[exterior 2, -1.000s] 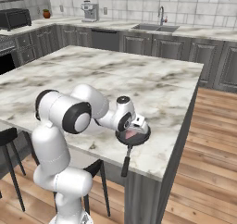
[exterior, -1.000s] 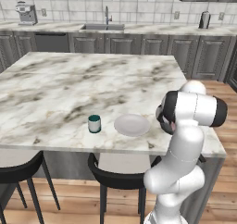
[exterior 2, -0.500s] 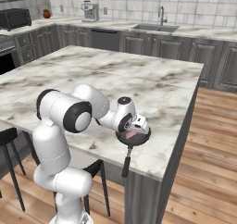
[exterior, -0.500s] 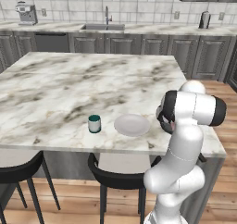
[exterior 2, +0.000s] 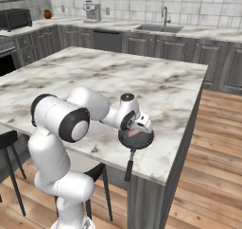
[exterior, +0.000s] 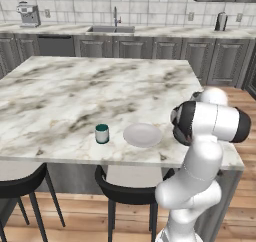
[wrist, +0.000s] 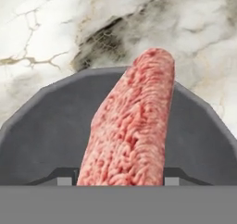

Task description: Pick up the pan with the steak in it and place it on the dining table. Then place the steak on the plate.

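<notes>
The black pan (exterior 2: 136, 139) rests on the dining table (exterior 2: 156, 86) near its right front corner, with its long handle (exterior 2: 129, 164) sticking out over the edge. The pinkish-red steak (wrist: 132, 121) is held just above the pan (wrist: 41, 135). It runs up the middle of the hand view and past the far rim. My gripper (wrist: 119, 177) is just above the pan, its dark fingertips (wrist: 65, 176) pressed against both sides of the steak. In the right base view the gripper (exterior 2: 140, 127) sits directly over the pan. The white plate (exterior: 142, 134) lies left of my arm.
A small teal cup (exterior: 102, 133) stands just left of the plate. Two black stools (exterior: 125, 191) are tucked under the table's near edge. Counters with a sink (exterior: 111, 29) and a coffee machine (exterior: 28, 14) line the back wall. Wooden floor lies to the right.
</notes>
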Tool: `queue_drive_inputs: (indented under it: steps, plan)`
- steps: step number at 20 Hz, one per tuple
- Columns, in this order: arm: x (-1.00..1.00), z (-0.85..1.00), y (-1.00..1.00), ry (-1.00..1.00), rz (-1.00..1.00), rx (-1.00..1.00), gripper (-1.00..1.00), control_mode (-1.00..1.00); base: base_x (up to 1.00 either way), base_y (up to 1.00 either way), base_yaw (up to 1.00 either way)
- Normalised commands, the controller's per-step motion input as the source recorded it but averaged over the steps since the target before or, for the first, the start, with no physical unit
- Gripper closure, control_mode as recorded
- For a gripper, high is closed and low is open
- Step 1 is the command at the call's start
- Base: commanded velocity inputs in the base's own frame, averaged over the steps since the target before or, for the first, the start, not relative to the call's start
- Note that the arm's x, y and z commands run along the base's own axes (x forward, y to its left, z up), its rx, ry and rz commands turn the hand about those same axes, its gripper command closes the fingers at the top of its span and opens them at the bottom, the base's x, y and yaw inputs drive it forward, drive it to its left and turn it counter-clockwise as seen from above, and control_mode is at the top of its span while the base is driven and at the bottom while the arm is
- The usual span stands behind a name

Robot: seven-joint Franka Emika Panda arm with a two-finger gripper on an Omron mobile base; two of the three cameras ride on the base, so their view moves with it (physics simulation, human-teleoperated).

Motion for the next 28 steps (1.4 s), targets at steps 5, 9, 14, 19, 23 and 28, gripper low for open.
queue_drive_inputs:
  steps: [5,9,14,19,23,28]
  plan:
    - [-0.20,0.55,0.05,-0.05,0.00,0.04,1.00,-1.00,0.00,0.00,0.00]
    - [-0.09,0.33,0.43,-0.09,0.00,0.00,1.00,-1.00,0.00,0.00,0.00]
    - [-0.03,0.22,0.74,-0.12,-0.01,0.00,1.00,-1.00,0.00,0.00,0.00]
    - [0.00,0.17,0.87,-0.10,-0.03,0.00,1.00,-1.00,0.00,0.00,0.00]
    - [0.00,0.04,0.91,-0.06,-0.03,0.00,1.00,-1.00,0.00,0.00,0.00]
    - [-0.01,0.00,0.73,-0.03,-0.02,0.00,1.00,-1.00,0.00,0.00,0.00]
